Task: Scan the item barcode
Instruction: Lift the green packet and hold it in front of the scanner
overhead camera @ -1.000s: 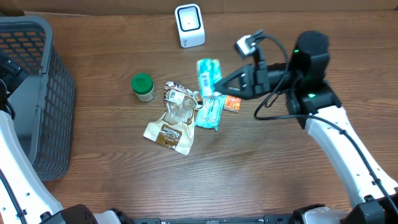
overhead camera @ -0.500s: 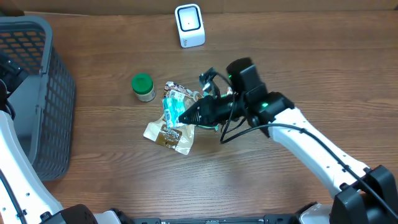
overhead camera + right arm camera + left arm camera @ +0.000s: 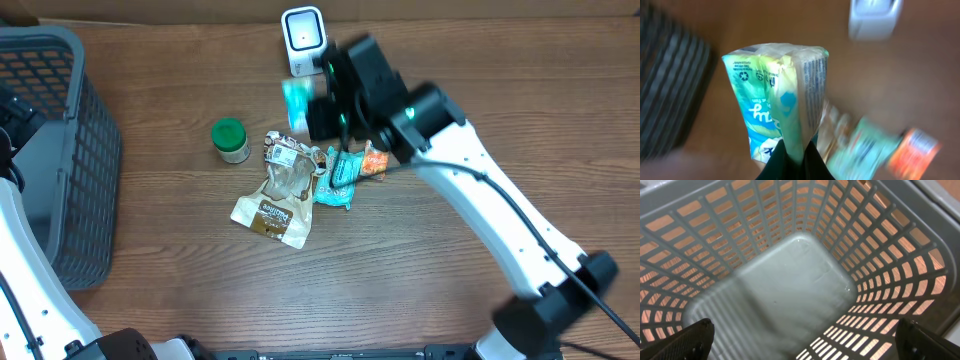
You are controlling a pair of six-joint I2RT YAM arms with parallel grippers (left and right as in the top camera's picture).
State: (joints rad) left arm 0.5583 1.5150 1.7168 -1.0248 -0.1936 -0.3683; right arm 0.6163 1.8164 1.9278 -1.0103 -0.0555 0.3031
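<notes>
Teal snack pouch (image 3: pixel 296 103), clenched by its lower seam in my right claw (image 3: pixel 792 156), has swung up off the pile of packets (image 3: pixel 290 185) and now hangs at six o'clock of the white scanner (image 3: pixel 304 40), likely close enough for its barcode to read.

I see the brown wooden table (image 3: pixel 400 280) carrying a grey basket (image 3: pixel 60 150) at its left edge, a white scanner (image 3: pixel 300 38) at the far side, a green-lidded jar (image 3: pixel 231 140) standing alone, and a brown pouch (image 3: pixel 275 195), teal packet (image 3: pixel 338 178) and orange packet (image 3: pixel 374 160) bunched together mid-table.
</notes>
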